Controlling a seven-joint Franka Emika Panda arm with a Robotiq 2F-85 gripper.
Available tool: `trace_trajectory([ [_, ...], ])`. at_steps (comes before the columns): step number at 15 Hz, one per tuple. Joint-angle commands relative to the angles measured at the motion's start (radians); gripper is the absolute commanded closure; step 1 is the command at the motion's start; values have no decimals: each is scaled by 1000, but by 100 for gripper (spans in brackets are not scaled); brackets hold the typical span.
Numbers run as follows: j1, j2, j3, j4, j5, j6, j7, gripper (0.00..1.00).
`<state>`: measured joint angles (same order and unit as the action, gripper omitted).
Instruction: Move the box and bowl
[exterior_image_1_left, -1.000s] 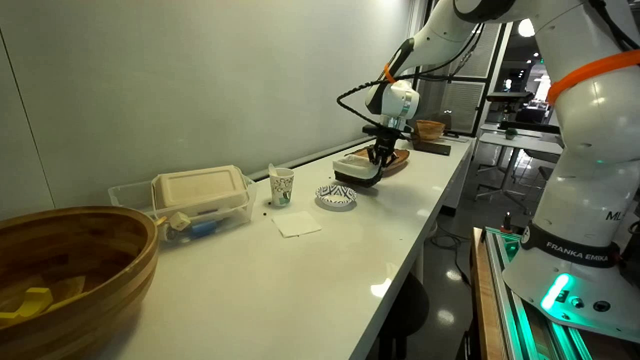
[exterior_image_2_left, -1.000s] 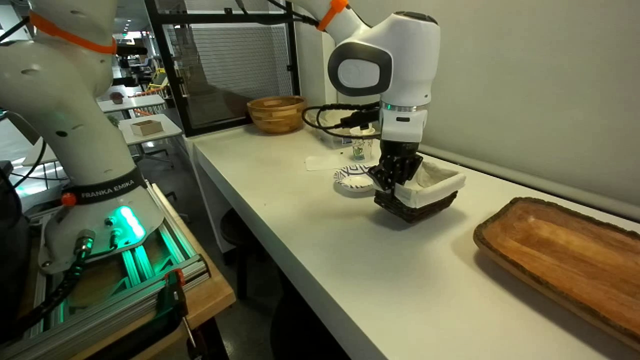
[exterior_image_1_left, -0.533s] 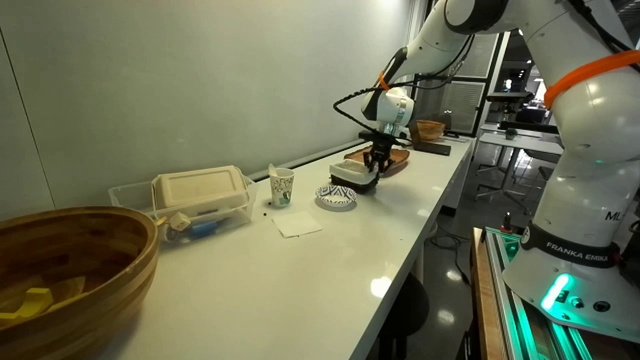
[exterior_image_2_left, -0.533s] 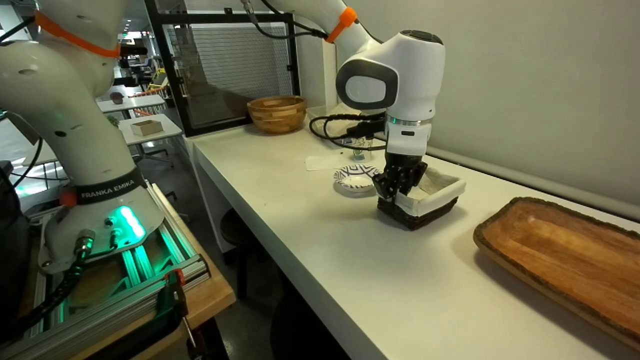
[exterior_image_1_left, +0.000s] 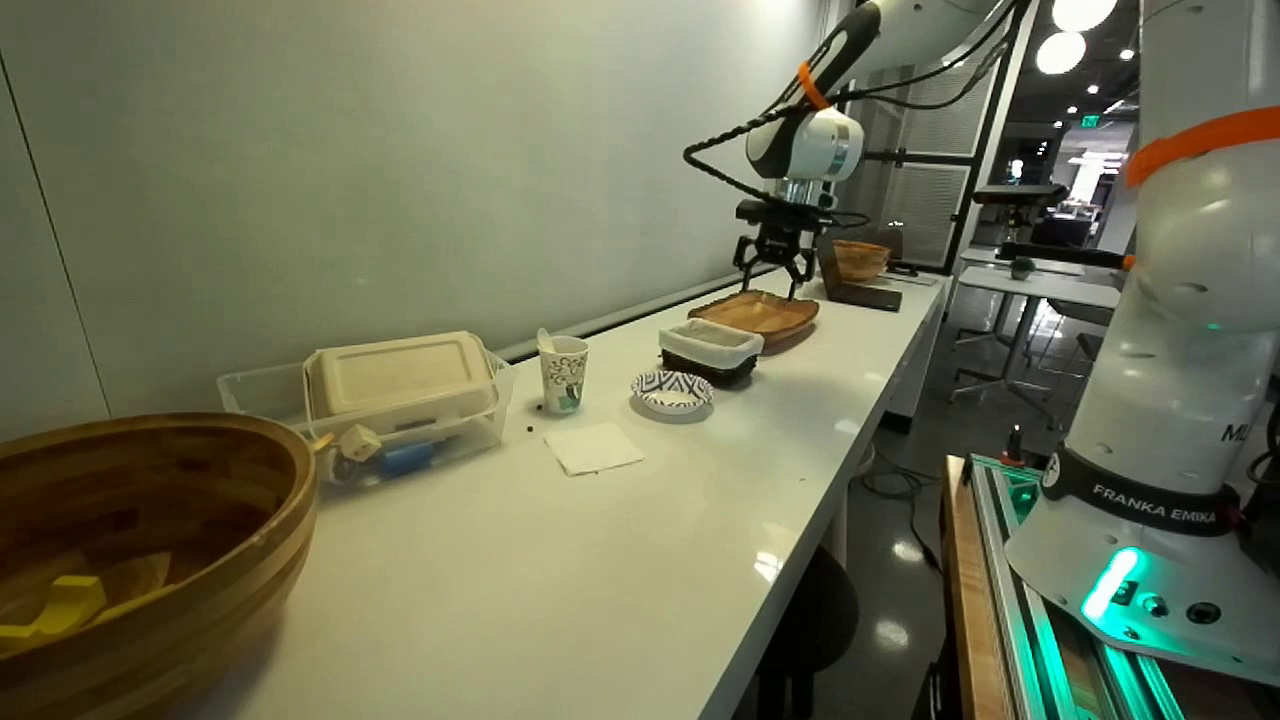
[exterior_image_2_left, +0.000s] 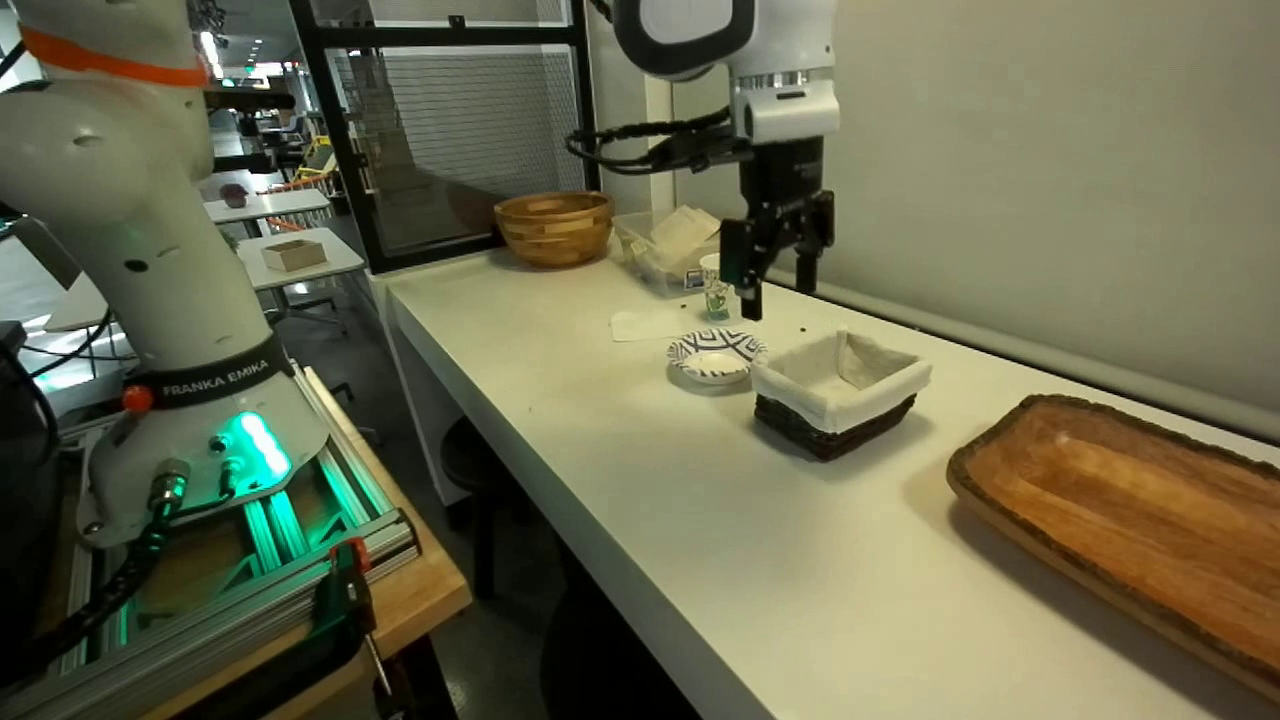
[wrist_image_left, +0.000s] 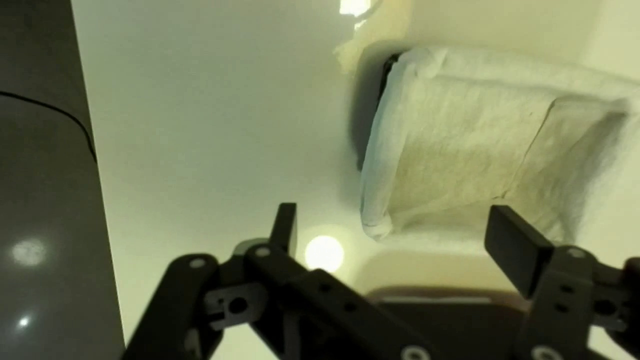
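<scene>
Spread apart with nothing in its grasp, the gripper (exterior_image_2_left: 779, 298) hangs higher than, and clear of, a cloth-lined wicker basket (exterior_image_2_left: 842, 402), the task's box, upright on the desk (exterior_image_2_left: 600, 430). The lone basket is likely light and stiff beneath a soft liner that could slip, best pinched through the rim at mid-wall. Just beside the basket rests one zigzag-patterned bowl (exterior_image_2_left: 712, 362); near the basket's opposite side, one rough-edged wooden tray (exterior_image_2_left: 1140, 500). Farther from the basket, on the patterned bowl's side, are one napkin (exterior_image_1_left: 594, 448), one paper cup (exterior_image_1_left: 563, 376) and one clear plastic bin (exterior_image_1_left: 478, 432) bearing one beige clamshell box (exterior_image_1_left: 400, 373). Farthest from the basket that way stands the task's one large wooden bowl (exterior_image_1_left: 200, 620), probably heavy, rigid and smooth, calling for a firm pinch on its thick rim; its yellow pieces (exterior_image_1_left: 65, 605) overlap too much to count. Away from the basket, past the tray, sit one laptop (exterior_image_1_left: 863, 297) and a second wooden bowl (exterior_image_1_left: 862, 260).
</scene>
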<state>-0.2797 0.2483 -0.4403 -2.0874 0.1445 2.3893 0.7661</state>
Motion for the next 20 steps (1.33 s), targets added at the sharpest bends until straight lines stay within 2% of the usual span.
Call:
trace_trajectory([
  [1,61,-215,45,-233,-130,87,-29,0],
  [2,16,-101,42,-89,-77,18,-11,0],
  [5,37,-186,76,-188,-108,55,-14,0],
  [10,34,-195,74,-200,-111,58,-28,0],
  [12,73,-201,115,-158,-231,53,-23,0],
  [14,115,-207,177,-111,-285,11,0,0],
  [20,256,-164,373,22,-306,-37,-49,0],
])
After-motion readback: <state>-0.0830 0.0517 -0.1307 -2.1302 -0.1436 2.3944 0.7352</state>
